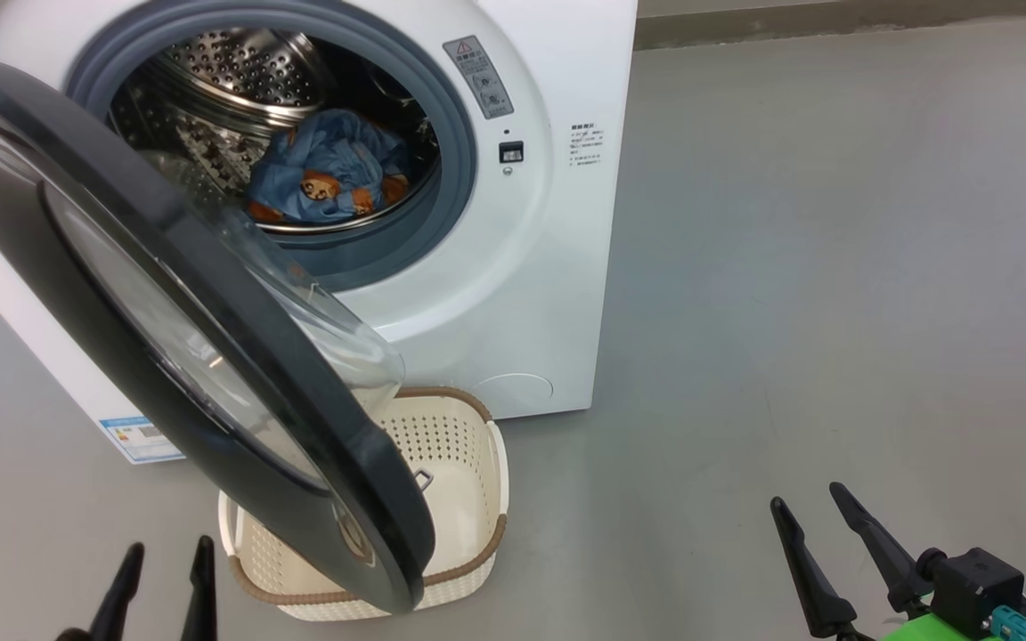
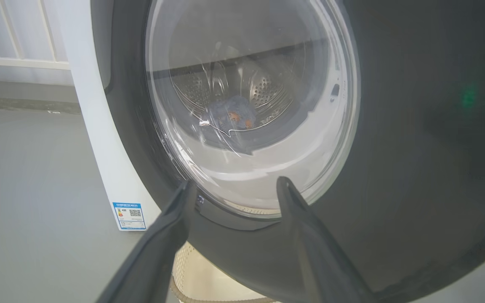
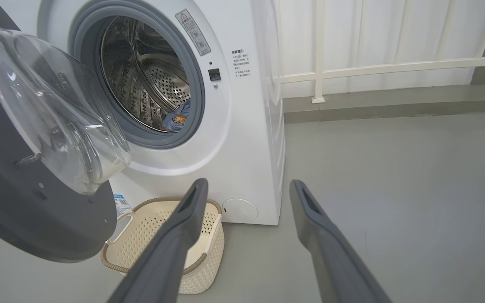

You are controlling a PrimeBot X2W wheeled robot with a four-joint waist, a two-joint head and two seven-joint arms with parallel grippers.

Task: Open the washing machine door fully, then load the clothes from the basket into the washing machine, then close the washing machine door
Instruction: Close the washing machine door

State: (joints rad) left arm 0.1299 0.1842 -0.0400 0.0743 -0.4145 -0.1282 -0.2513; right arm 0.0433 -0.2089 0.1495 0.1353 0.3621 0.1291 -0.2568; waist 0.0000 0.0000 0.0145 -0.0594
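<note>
The work area is a bare grey floor (image 1: pixel 789 267) with a white railing behind.

1. The washing machine (image 1: pixel 531 294) stands on the floor with its opening exposed.
2. The washing machine door (image 1: pixel 183 347) is swung out on its left-hand hinge and hangs above the basket. The opening step is judged complete.
3. The basket (image 1: pixel 464 463) sits on the floor just in front of the machine, partly under the door. Its visible interior holds no cloth. The part hidden behind the door cannot be checked.
4. The clothes (image 1: pixel 330 174), blue with orange prints, lie bunched inside the drum (image 1: pixel 246 67). Loading is judged complete.
5. The left gripper (image 1: pixel 170 545) is spread wide and empty, and faces the door's outer side.
6. The right gripper (image 1: pixel 806 494) is spread wide and empty, well apart from the machine.

Remaining step: close the door.
</note>
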